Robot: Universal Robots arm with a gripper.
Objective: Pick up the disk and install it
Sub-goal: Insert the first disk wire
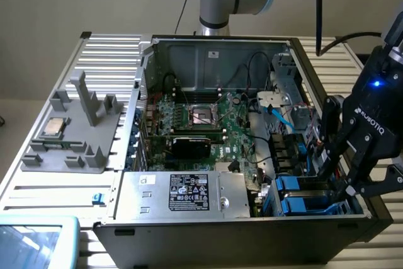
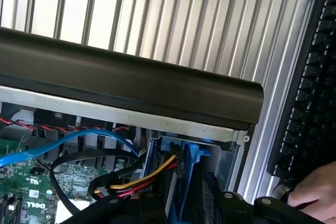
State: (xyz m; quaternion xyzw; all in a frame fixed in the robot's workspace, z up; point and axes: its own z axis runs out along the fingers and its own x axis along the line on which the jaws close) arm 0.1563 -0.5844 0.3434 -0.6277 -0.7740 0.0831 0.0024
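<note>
My end effector [image 1: 339, 179] hangs low over the corner of the open computer case [image 1: 214, 48] at the exterior view's right, right above the drive cage [image 1: 272, 201]. How wide or narrow it stands I cannot tell.

The disk [image 2: 195, 153] is directly below me, almost touching. In the wrist view its bright blue rail stands in the cage just under the case's black edge, beside a yellow, red and black cable bundle [image 2: 142, 179]. Whether I am holding it or it already sits in its slot, I cannot say. I judge that its long axis runs across the cage, from the motherboard [image 1: 208, 124] side toward the case wall under me.

By count there is one arm and one end effector. In the exterior view two blue carriers [image 1: 295, 184] lie side by side in the cage. There is one silver box with a black label [image 1: 189, 193], one CPU chip [image 1: 52, 128] on a grey fixture [image 1: 75, 149] on the bench [image 1: 107, 55], one keyboard [image 2: 310, 103], and one person's hand [image 2: 315, 188] near it.
</note>
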